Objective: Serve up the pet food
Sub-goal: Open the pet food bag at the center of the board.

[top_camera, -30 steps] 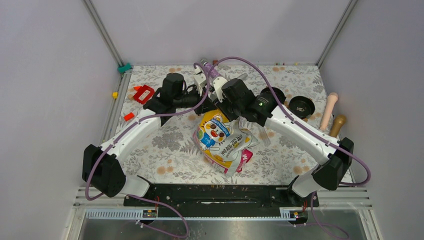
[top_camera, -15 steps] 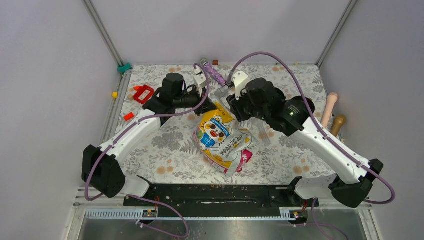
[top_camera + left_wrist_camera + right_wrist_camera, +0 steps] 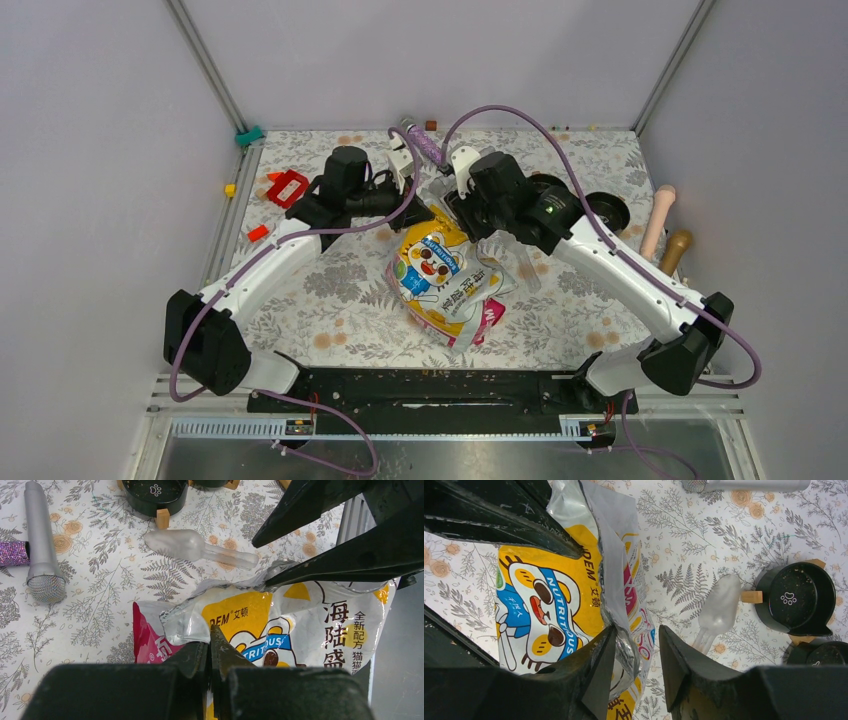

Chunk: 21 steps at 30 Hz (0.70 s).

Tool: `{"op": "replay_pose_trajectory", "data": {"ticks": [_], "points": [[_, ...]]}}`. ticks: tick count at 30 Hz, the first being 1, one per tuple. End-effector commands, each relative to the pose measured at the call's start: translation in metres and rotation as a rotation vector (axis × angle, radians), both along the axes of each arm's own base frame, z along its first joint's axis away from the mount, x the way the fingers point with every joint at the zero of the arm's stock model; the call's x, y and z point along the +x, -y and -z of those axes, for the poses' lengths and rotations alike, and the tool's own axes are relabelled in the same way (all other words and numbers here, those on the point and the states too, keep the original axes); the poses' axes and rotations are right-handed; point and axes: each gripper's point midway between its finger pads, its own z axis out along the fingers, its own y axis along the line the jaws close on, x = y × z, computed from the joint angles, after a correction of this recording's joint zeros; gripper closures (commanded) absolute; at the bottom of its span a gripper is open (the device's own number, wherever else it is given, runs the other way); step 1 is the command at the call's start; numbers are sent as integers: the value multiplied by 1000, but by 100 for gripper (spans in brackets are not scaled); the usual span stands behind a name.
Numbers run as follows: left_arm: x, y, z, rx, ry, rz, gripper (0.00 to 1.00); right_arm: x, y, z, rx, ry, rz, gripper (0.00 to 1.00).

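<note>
Glossy film makes the bag (image 3: 445, 275) slippery, soft and probably light; it lies centred on the table (image 3: 330, 295), kibble hidden inside. Left gripper (image 3: 210, 646) clamps one lip; right gripper (image 3: 636, 650), fingers narrowly apart, straddles the other, likely the best hold

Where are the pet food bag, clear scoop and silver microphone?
pet food bag (image 3: 445, 285): top external view, printed front panel.
clear scoop (image 3: 182, 544): left wrist view, its bowl.
silver microphone (image 3: 39, 530): left wrist view, its handle.

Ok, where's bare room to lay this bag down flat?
Near-left, between the bag and the left arm, the table is bare; also the near-right strip beside the bag. The back is crowded: scoop, bowls, microphone, red blocks.
</note>
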Motion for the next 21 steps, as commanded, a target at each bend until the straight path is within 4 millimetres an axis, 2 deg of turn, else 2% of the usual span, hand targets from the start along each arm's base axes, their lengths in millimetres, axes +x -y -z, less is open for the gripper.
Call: {"op": "replay_pose_trajectory", "data": {"ticks": [1, 9, 11, 15, 21], "points": [[-31, 15, -76, -159, 209, 167, 100, 7, 7, -5, -34, 19, 17, 55], [-35, 14, -75, -158, 222, 186, 100, 23, 8, -7, -28, 68, 55, 57], [-38, 14, -74, -159, 226, 199, 100, 27, 0, -11, 4, 74, 25, 58], [-40, 15, -75, -162, 225, 209, 100, 18, -29, -11, 45, 8, -143, 60], [-41, 15, -74, -160, 232, 215, 100, 9, -35, 8, 24, -46, -219, 63]]}}
